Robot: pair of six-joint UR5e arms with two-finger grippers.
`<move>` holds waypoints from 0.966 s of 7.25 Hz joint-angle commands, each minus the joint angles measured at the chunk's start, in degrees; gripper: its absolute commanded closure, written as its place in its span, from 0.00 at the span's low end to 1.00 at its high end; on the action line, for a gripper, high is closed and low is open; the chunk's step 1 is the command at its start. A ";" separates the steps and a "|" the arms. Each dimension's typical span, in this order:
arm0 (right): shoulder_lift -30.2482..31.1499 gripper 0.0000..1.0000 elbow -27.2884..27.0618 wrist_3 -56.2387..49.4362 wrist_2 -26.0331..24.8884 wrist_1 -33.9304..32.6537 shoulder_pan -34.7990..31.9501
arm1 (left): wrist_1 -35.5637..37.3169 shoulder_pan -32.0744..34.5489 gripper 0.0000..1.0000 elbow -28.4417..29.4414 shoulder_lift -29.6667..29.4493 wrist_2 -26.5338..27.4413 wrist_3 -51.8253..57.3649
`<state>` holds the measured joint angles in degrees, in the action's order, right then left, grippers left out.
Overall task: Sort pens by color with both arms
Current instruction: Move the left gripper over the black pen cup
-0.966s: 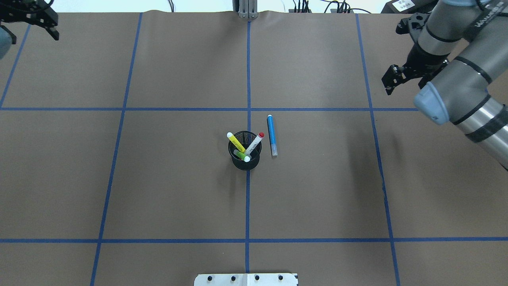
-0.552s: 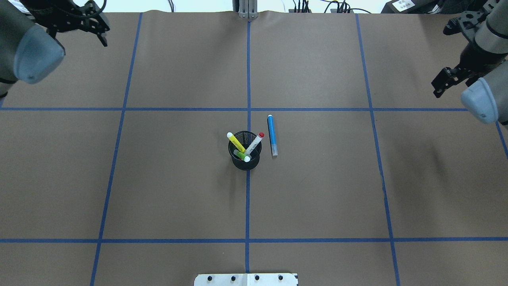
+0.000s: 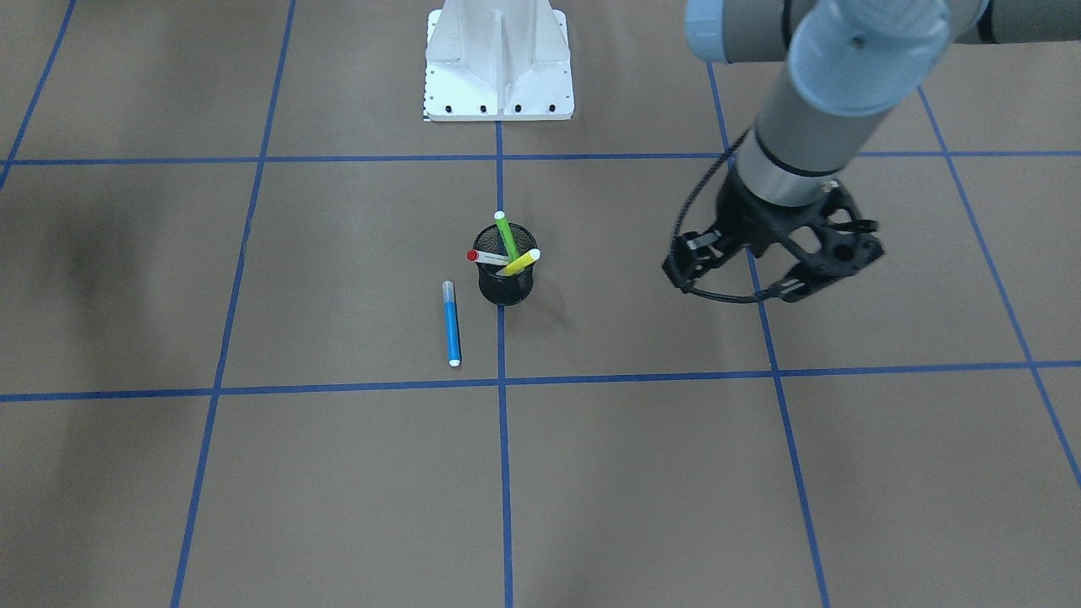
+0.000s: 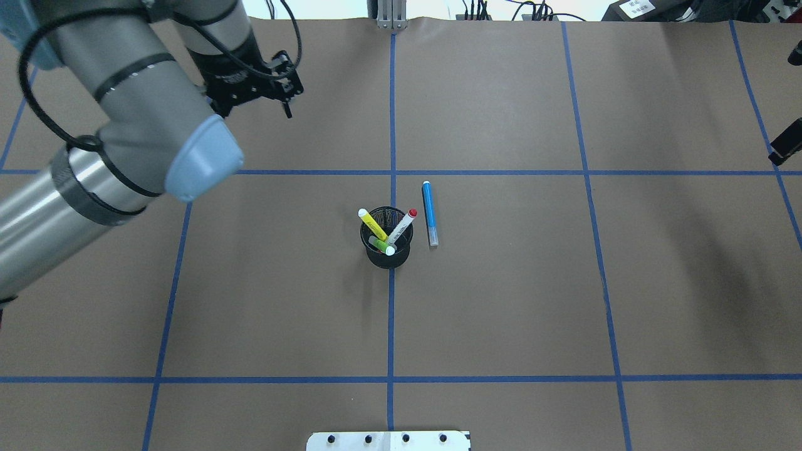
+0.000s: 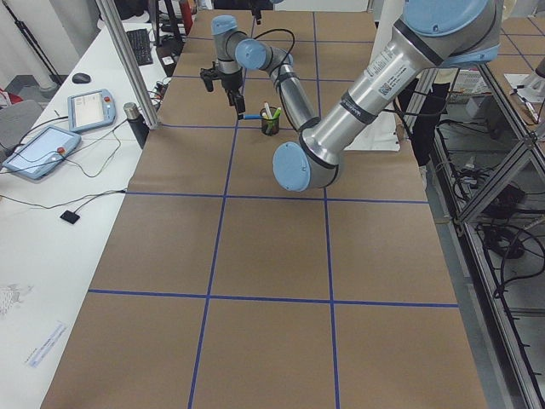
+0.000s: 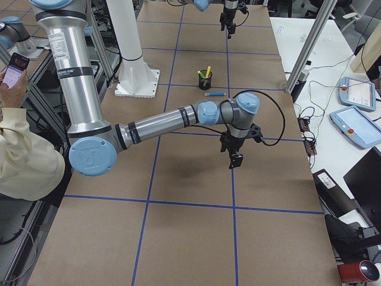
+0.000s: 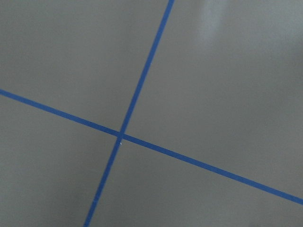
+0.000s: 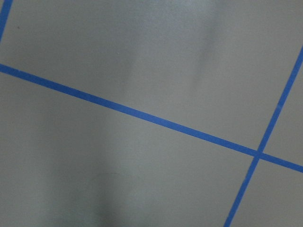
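Observation:
A black mesh cup (image 4: pixel 386 254) (image 3: pixel 505 287) stands at the table's middle. It holds a yellow pen (image 4: pixel 372 224), a white pen with a red cap (image 4: pixel 404 224) and a green pen (image 3: pixel 507 232). A blue pen (image 4: pixel 429 213) (image 3: pixel 452 325) lies flat on the paper just beside the cup. My left gripper (image 3: pixel 735 283) (image 4: pixel 254 106) hangs open and empty above the table, far from the cup on my left side. My right gripper (image 4: pixel 786 149) shows only as a black bit at the overhead view's right edge; I cannot tell if it is open. Both wrist views show only paper and tape.
Brown paper with a blue tape grid (image 4: pixel 393 125) covers the table. The white bolted pedestal base (image 3: pixel 498 59) stands at my near edge. A side table with tablets (image 6: pixel 357 113) runs along the far edge. A person with a phone (image 6: pixel 18 65) stands behind my right side.
My left arm has swung in from the far left corner toward the middle. My right arm has drawn away to the right, almost out of the overhead view. The pens and cup have not moved.

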<state>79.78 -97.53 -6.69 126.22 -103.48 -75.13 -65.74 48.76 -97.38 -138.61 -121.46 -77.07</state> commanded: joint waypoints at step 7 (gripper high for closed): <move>5.82 0.01 0.59 -11.85 0.61 0.56 -4.67 | -11.25 -15.97 0.03 21.95 -15.80 11.59 -20.76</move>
<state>85.16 -96.98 -17.63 126.75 -103.01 -79.49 -76.78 33.94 -77.76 -152.85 -110.55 -97.14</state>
